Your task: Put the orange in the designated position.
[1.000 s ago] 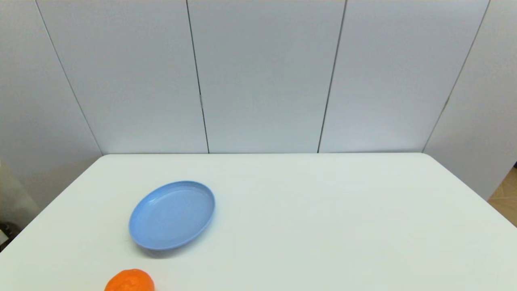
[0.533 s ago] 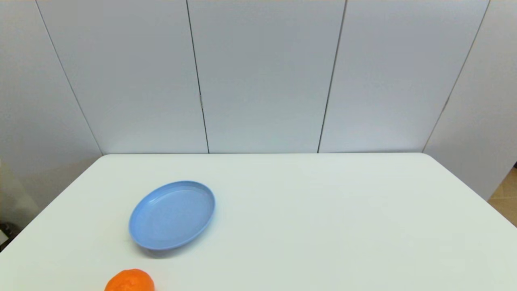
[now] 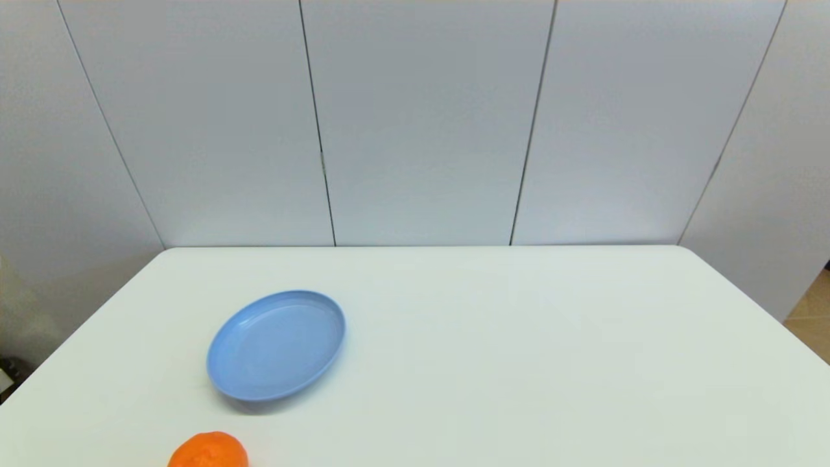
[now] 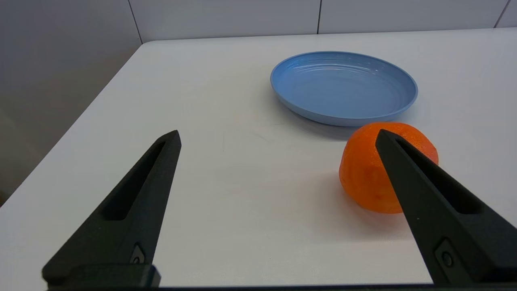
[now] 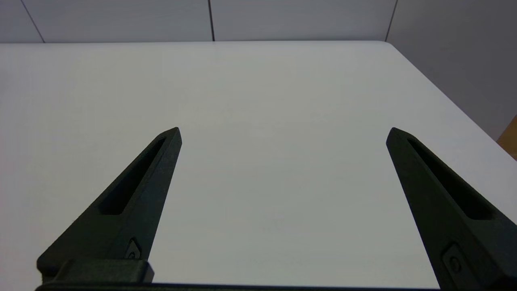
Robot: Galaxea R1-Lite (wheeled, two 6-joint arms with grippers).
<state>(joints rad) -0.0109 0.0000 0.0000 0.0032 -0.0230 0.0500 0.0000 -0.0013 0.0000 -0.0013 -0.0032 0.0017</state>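
Note:
The orange [image 3: 209,451] lies on the white table at the near left, cut by the head view's bottom edge. It also shows in the left wrist view as the orange [image 4: 371,173], partly behind one black finger. A blue plate [image 3: 277,345] sits just beyond it, seen too as the plate [image 4: 343,87]. My left gripper [image 4: 278,137] is open, hovering short of the orange with nothing between its fingers. My right gripper [image 5: 282,133] is open over bare table on the right side. Neither arm shows in the head view.
The white table [image 3: 519,337] ends at a grey panelled wall at the back. Its left edge [image 4: 80,121] runs close to the left gripper, and its right corner [image 5: 387,42] lies ahead of the right gripper.

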